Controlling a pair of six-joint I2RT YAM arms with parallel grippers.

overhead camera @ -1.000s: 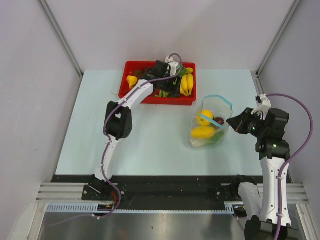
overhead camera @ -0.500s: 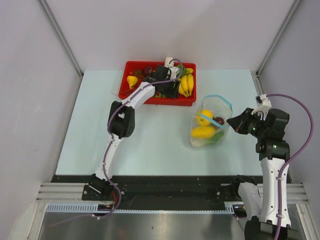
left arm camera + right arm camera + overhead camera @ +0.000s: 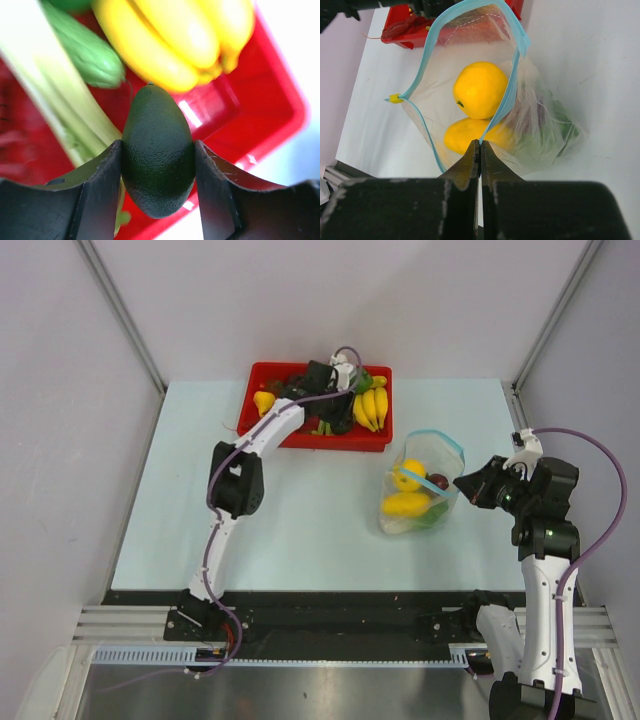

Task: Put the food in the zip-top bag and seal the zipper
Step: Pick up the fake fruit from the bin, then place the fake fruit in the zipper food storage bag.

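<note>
1. Nearest us, the two arms stand bolted at the front edge of the pale table (image 3: 300, 520). The left one stretches far across it and the right one is bent at the right side.
2. The right gripper (image 3: 480, 142) has its fingers pressed flat together. They pinch the rim of the clear bag (image 3: 445, 75) just where the blue zipper (image 3: 506, 82) runs in between the tips.
3. The bag lies on the table right of centre, close to the tray, its mouth gaping wide. A small yellow slider tab (image 3: 394, 98) sits at one end of the zipper.
4. Inside the bag we see a round yellow fruit (image 3: 480, 89) resting on a longer yellow fruit (image 3: 457, 137). A dark purple piece (image 3: 438, 481) and some green leaves (image 3: 565, 125) lie deeper in.
5. Farther off, the red tray (image 3: 300, 443) sits at the table's far edge, with the left gripper (image 3: 157, 150) down inside it.
6. Its fingers stand partly apart, one against each flank of a dark green fruit (image 3: 157, 170), clamping it. We cannot tell whether the fruit is lifted off the tray floor.
7. Just beyond that fruit lies a bunch of yellow bananas (image 3: 170, 40). A pale green pod (image 3: 92, 55) and a green-and-white leafy stalk (image 3: 65, 105) lie to one side. A small yellow piece (image 3: 264, 402) rests at the tray's left end.
</note>
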